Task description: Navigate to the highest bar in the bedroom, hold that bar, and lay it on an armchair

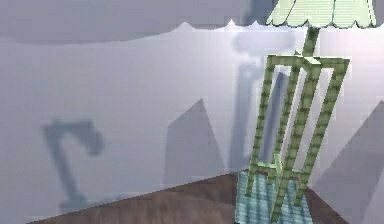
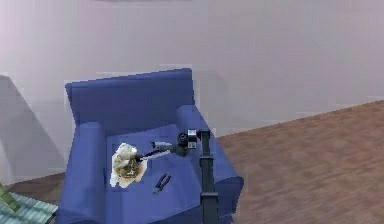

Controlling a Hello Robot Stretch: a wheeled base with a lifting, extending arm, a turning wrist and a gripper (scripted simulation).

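Armchair (image 2: 140,100): arm (image 2: 207,185) extended over seat, claw (image 2: 143,157) by pale blob (image 2: 125,165), maybe bar.

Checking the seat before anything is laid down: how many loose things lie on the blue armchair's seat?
2 on the seat: a pale crumpled lump toward the arm side view's left, and a small dark thing near the front edge. The arm and gripper may hide more.

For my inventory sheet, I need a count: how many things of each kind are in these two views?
Blue armchair: 1
Green floor lamp: 1
Striped teal rug: 1
Pale lumpy thing on the seat: 1
Small dark thing on the seat: 1
Total: 5
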